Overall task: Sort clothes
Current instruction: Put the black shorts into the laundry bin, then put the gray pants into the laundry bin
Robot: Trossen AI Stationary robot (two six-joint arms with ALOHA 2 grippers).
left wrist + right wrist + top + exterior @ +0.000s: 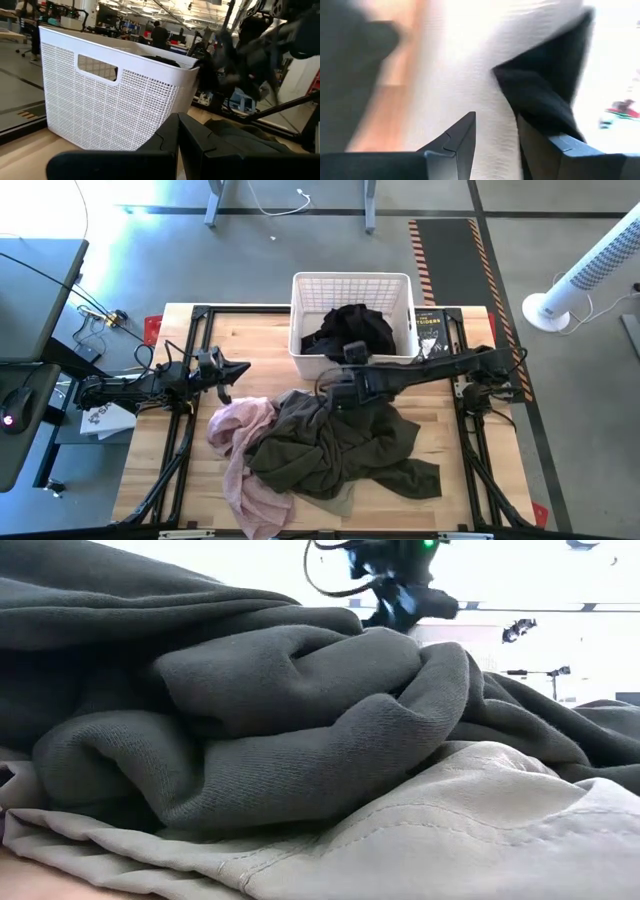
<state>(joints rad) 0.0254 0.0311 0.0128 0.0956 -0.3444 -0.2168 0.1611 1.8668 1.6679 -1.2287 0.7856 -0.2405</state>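
Note:
A black garment (350, 330) lies in the white lattice basket (305, 290) at the table's far middle, and part of it hangs over the near wall (535, 95). A dark olive garment (340, 445) lies crumpled on the table. A light pink garment (240, 435) lies at its left. A beige one (480, 830) lies partly under the olive. My right gripper (496, 120) is open and empty. It hangs just in front of the basket's near wall, above the olive garment's far edge (330, 390). My left gripper (178, 125) is shut and empty at the table's left (235, 368).
A dark book (432, 330) lies right of the basket. The black arm frames run along the table's left and right sides. Bare wood shows at the far left (250, 330) and the near right (470, 500). A person stands in the room beyond (160, 32).

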